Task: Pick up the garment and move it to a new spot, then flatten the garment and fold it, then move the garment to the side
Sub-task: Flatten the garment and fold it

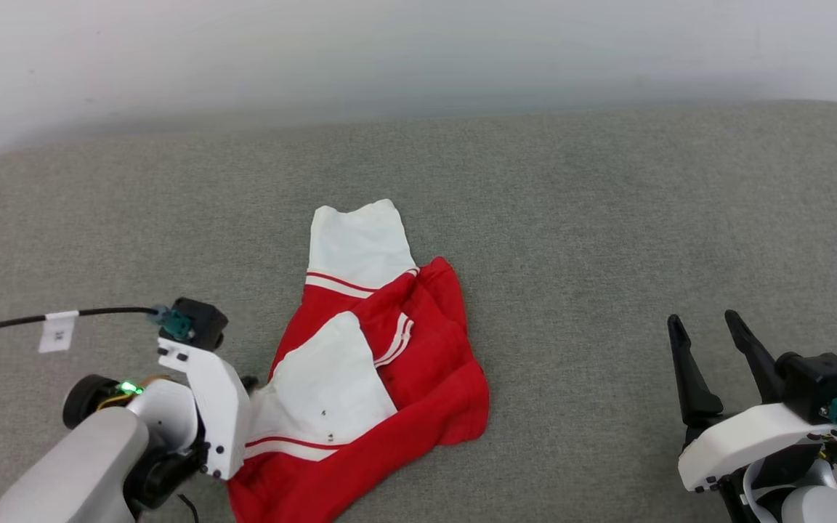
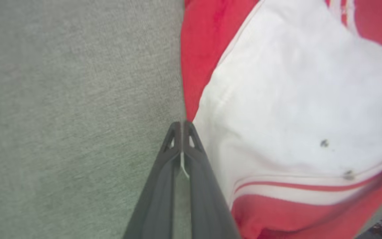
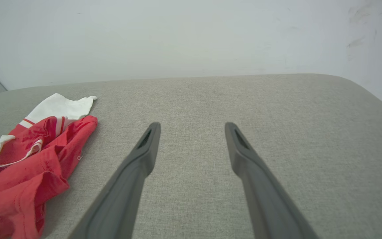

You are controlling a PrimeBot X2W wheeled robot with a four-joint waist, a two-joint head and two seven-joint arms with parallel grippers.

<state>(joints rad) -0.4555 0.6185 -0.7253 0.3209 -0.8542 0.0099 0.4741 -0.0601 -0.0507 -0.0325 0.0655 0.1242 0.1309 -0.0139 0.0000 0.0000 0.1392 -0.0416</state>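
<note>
Head view is showing the garment (image 1: 382,363) lying crumpled on the near-left part of the grey padded surface (image 1: 607,218). Its red body is bunching up, one white sleeve is pointing away from me, and the other is lying folded over the top, close to my left side. I am judging that I am working on the first step, the pick-up, with flattening and folding not yet begun. My left gripper (image 2: 181,127) is reaching in at the garment's left edge, and its fingers (image 2: 159,192) are pressing together at the tips right where the white sleeve meets the red cloth. A thin white sliver is showing between them, so I am taking it that I am pinching a little of that edge. My right gripper (image 1: 702,317) is hovering over bare surface well apart from the garment on the right, spread wide and gripping nothing. I am thinking the next move calls for lifting gently to test the pinch, then drawing the sleeve out toward the near left and letting go.
</note>
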